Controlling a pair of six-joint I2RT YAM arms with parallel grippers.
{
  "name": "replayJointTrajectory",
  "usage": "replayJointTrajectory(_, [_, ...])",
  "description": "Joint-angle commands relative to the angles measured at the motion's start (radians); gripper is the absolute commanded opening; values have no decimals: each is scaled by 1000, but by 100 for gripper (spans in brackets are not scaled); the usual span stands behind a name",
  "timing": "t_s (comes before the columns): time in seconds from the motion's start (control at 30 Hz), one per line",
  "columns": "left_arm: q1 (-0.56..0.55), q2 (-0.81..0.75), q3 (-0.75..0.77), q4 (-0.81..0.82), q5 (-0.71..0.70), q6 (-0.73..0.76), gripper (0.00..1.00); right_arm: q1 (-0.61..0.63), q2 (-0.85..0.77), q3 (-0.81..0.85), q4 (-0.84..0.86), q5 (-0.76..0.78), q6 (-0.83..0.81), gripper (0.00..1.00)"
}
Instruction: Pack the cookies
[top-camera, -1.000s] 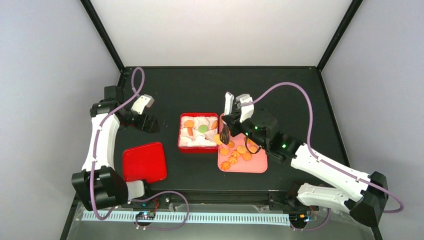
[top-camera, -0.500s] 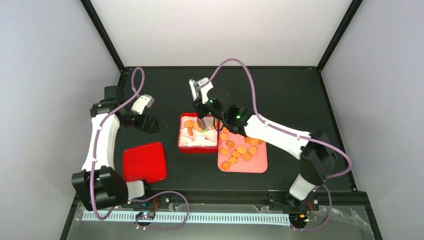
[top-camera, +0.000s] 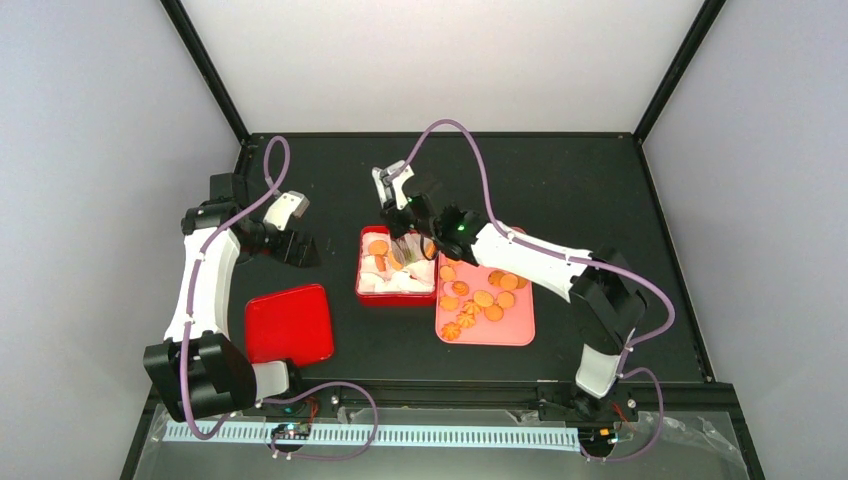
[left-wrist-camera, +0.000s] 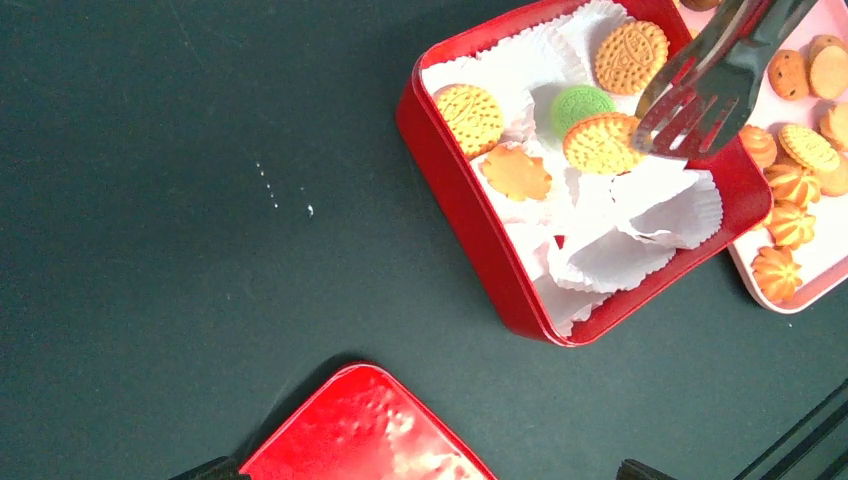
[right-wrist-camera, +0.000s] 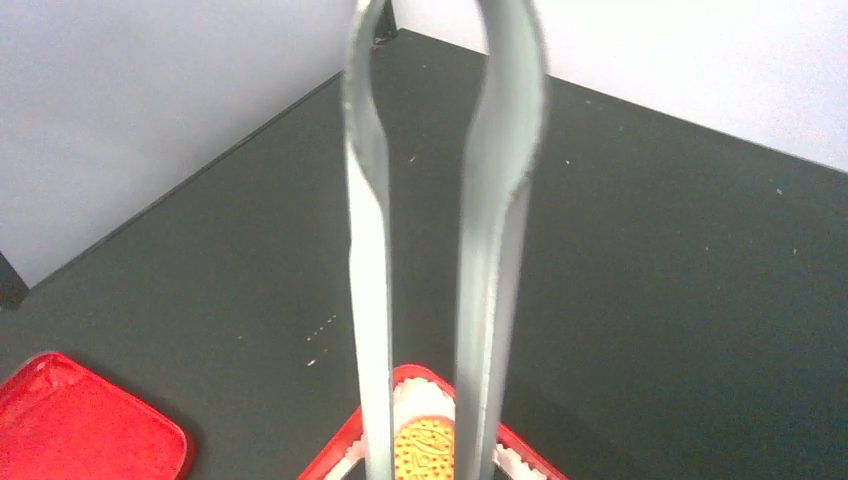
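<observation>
- Tongs (left-wrist-camera: 700, 95) are gripped by right gripper (top-camera: 397, 192), tips over red box (left-wrist-camera: 470, 225).
- Left gripper (top-camera: 293, 227) is held wide open.
- Cookies (left-wrist-camera: 600, 143) are seen in the box's paper cups (left-wrist-camera: 650, 210) and on pink tray (top-camera: 505, 332).

my matte black table (top-camera: 620, 200), pale grey walls (top-camera: 90, 150) either side, white back panel (top-camera: 440, 60) along its far edge, black frame struts (top-camera: 207, 68) at far corners, flat even light
</observation>
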Motion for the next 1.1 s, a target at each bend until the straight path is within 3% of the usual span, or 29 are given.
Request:
replayJointTrajectory(0.0, [5, 0, 4, 0, 5, -3, 99, -5, -4, 20, 30, -11, 6, 29])
replayJointTrajectory(0.33, [5, -5, 6, -1, 4, -1, 99, -40, -149, -42, 33, 29, 1, 31])
replayJointTrajectory(0.7, [5, 1, 15, 1, 9, -4, 99, -147, -443, -406, 46, 86, 31, 35])
replayJointTrajectory(1.07, [6, -7, 24, -10, 6, -6, 99, -165, -427, -552, 141, 20, 95, 38])
